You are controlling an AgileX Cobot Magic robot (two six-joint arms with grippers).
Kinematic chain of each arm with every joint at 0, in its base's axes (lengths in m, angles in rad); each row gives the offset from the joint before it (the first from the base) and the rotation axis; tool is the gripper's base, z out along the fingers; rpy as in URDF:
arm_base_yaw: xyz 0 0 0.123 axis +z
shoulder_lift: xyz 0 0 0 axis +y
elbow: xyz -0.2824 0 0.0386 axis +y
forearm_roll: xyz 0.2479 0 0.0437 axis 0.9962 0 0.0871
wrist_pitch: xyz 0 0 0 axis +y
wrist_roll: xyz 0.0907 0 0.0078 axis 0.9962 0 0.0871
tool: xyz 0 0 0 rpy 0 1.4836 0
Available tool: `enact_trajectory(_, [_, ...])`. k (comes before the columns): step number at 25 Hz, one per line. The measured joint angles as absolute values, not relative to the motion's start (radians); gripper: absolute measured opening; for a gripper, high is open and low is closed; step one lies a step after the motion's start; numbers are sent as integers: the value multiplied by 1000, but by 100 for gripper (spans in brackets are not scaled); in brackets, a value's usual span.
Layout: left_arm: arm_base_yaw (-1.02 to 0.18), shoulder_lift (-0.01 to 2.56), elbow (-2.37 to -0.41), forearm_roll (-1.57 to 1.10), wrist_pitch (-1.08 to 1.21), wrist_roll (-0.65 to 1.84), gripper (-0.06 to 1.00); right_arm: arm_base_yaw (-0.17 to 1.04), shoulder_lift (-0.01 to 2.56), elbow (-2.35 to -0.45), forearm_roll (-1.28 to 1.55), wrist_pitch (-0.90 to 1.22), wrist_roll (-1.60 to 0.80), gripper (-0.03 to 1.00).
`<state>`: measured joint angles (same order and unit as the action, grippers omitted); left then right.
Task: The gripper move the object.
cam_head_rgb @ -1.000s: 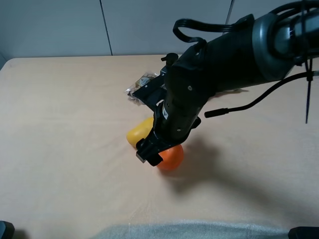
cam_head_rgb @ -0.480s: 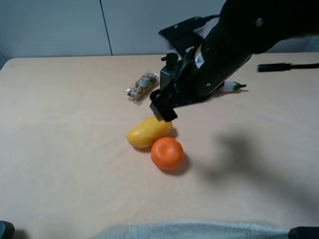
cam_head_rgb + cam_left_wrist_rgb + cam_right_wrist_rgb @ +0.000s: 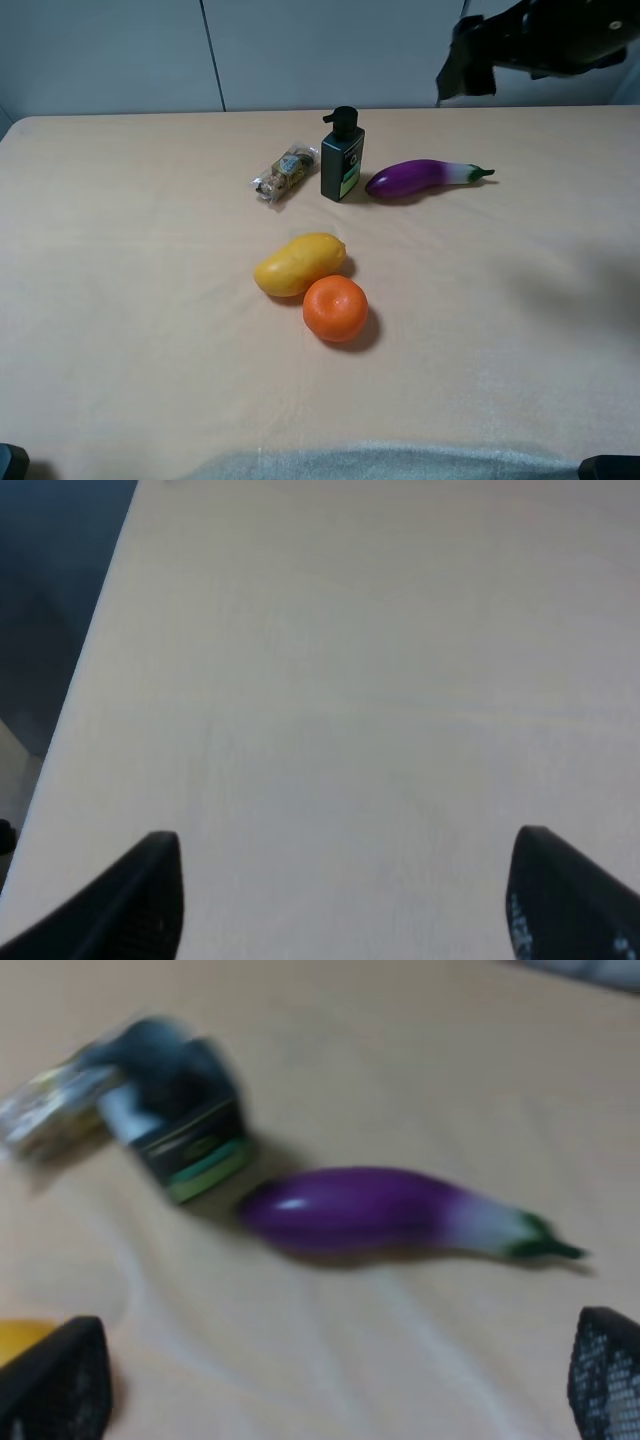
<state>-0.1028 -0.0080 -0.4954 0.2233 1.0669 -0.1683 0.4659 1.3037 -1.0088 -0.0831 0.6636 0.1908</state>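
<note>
The bright orange fruit [image 3: 336,308] lies free on the tan table [image 3: 150,300], touching the yellow mango [image 3: 298,264] behind it on its left. My right gripper [image 3: 466,68] hangs high at the back right, far from the fruit. In the right wrist view this gripper [image 3: 330,1380] is open and empty, its fingertips [image 3: 55,1380] wide apart above the eggplant [image 3: 370,1210]. My left gripper [image 3: 350,900] is open and empty over bare table near its edge. The orange fruit shows in neither wrist view.
A dark pump bottle [image 3: 342,155], a purple eggplant [image 3: 425,177] and a snack packet [image 3: 284,172] stand in a row at the back. The bottle [image 3: 185,1110] and a sliver of the mango [image 3: 20,1335] show blurred in the right wrist view.
My right gripper has let go of the orange fruit, risen and swung away to the back right. The fruit stays where it was, beside the mango.
</note>
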Motion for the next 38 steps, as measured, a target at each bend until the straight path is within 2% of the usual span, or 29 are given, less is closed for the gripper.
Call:
enact_trajectory(12, [-103, -8, -495, 223, 1067, -168, 74, 151, 1109, -1007, -121, 718, 184, 69])
enact_trajectory(20, [-103, -8, -495, 223, 1067, -168, 74, -27, 860, -890, -159, 756, 184, 69])
enact_trajectory(38, [-103, -8, -495, 223, 1067, -168, 74, -62, 182, -515, -146, 863, 134, 69])
